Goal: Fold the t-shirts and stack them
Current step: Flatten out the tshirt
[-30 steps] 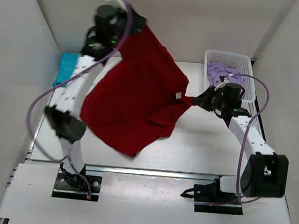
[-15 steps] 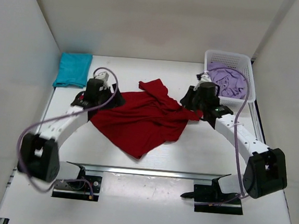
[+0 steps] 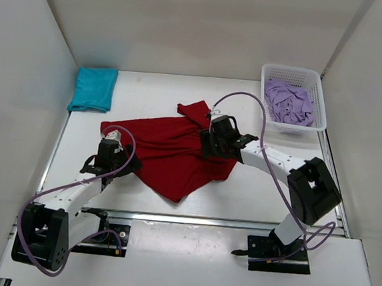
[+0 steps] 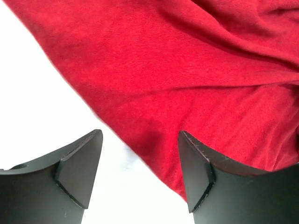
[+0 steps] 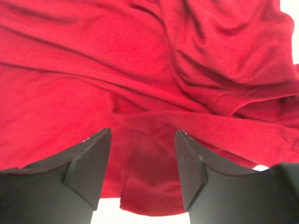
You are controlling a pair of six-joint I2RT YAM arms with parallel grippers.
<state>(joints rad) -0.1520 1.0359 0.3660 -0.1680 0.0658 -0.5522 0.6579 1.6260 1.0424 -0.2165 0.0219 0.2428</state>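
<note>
The dark red t-shirt [image 3: 170, 156] lies rumpled and spread across the middle of the table. My left gripper [image 3: 127, 164] is open at the shirt's left edge; in the left wrist view the cloth's border [image 4: 187, 70] runs slantwise between the fingers [image 4: 77, 163], with nothing gripped. My right gripper [image 3: 206, 144] is open low over the shirt's right part; its wrist view shows folds of red cloth [image 5: 140, 70] and a hem under the gap. The teal t-shirt [image 3: 93, 87] lies folded at the back left. The lilac t-shirt [image 3: 288, 101] is bunched inside the basket.
A white mesh basket [image 3: 294, 72] stands at the back right corner. White walls close in the table on the left, back and right. Purple cables loop off both arms above the table surface [image 3: 260, 189].
The red shirt, held up in the air a second ago, has come down onto the table. Both grippers have opened and let it go; both arms have dropped low, the right one moving left.
</note>
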